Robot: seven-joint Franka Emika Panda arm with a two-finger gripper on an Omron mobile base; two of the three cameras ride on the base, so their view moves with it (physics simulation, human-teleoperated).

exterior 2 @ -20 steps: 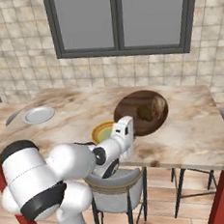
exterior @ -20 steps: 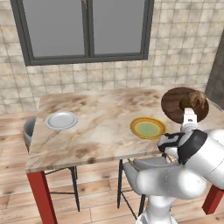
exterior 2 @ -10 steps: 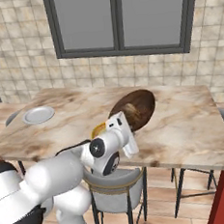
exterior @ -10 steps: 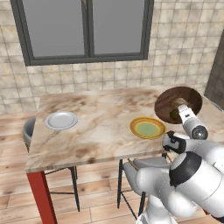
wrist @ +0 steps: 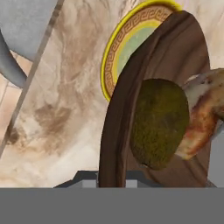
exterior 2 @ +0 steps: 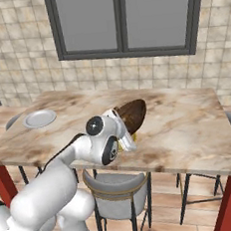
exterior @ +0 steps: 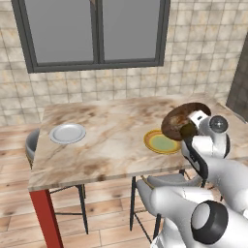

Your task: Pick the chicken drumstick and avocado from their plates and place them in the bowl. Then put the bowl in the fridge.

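Bowl (exterior: 183,122) hangs tipped on its edge in the gripper (exterior: 190,130), pinched tight by the rim above the tabletop's (exterior: 111,140) right end. Avocado (wrist: 158,123) and chicken drumstick (wrist: 202,118) sit inside, touching. Just under it lies the yellow-rimmed plate (exterior: 160,142). Near the left edge rests the white plate (exterior: 68,133). I cannot see the fridge, so the bowl must travel away from this table.

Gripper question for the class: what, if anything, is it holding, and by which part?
The gripper holds the dark brown bowl by its rim, shut on the near edge, with the avocado and chicken drumstick inside.
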